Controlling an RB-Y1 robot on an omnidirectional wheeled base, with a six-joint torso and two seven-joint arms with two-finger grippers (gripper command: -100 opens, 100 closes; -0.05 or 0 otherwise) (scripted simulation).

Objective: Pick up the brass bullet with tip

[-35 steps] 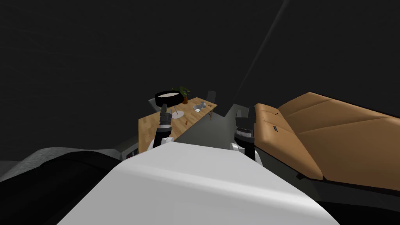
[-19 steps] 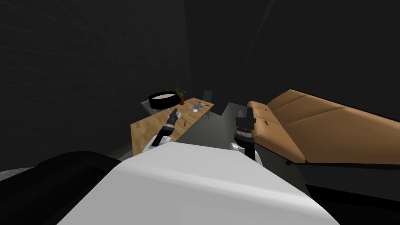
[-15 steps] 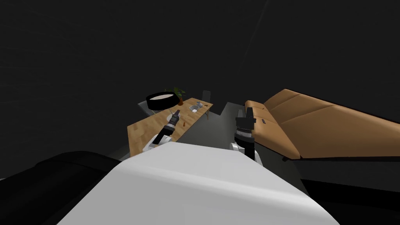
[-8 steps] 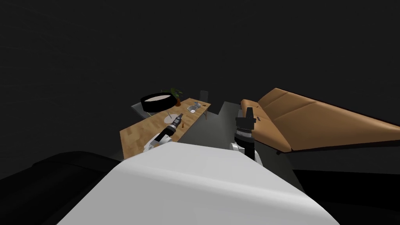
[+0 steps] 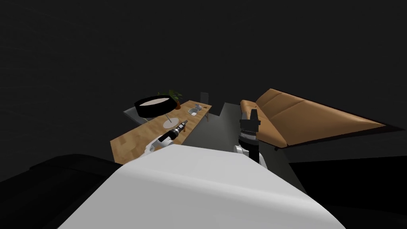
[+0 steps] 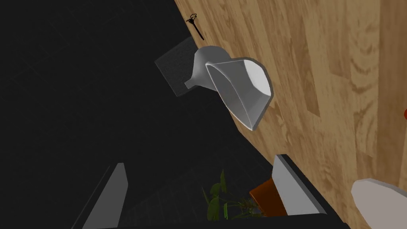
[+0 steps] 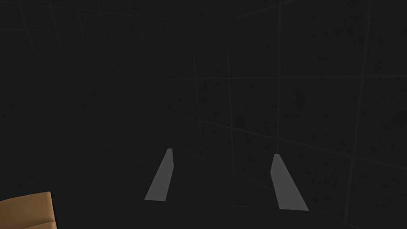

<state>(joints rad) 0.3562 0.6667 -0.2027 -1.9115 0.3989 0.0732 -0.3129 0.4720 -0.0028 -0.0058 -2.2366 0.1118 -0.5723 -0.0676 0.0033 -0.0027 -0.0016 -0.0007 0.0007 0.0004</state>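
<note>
Now | left gripper point(image 6: 204, 195), fingers apart, over wooden table point(image 5: 131, 141) at eleven o'clock | orange-red sliver, likely the bullet point(image 6: 405, 114), lies outside fingers | risk: off-centre closing rolls it | right gripper point(image 7: 224, 179) apart, idle.

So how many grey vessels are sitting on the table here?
2. A square grey bowl sits on the wooden table near its far end; a grey jug stands just beyond it. The lamp shade covers some tabletop, so more may be hidden.

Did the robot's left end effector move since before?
Yes. The left end effector crossed from the left of the lamp base to its right, over the wooden table.
</note>
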